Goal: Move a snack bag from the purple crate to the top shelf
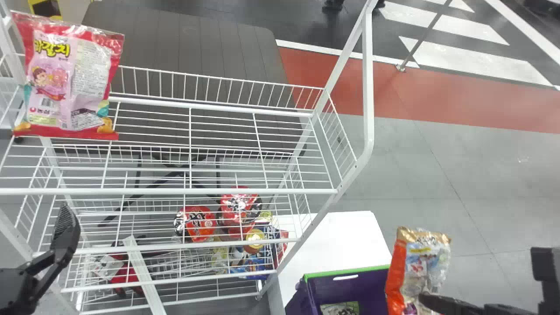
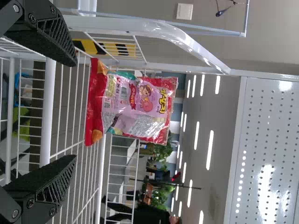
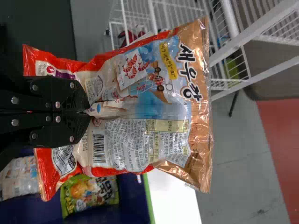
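Hanging upright just over the right part of the purple crate point(image 1: 328, 273), the orange-and-gold snack bag point(image 3: 159, 107) is in the grasp of the right gripper point(image 3: 88, 112), whose two fingers are closed firmly on its lower middle part. The step, I judge, is to carry it to the top shelf point(image 1: 262, 191). For doing this well, the bag should first be raised higher than the front rail and brought to the left past the slanting side post point(image 1: 310, 218), because its wide gold end could catch there. The grip should be sure, but not so strong that the film bursts. On the wires, the bottom edge should touch first, and only then should the fingers open.

The right arm comes in low at the right side, with the gripper pointing mostly down, tilted forward, and the gold end standing above it. The left gripper point(image 2: 75, 109) is at the left end of the rack, its fingers spread and empty, facing the pink-and-red snack bag point(image 2: 131, 105) on the top shelf. Inside the crate lies a green snack bag point(image 3: 88, 193).
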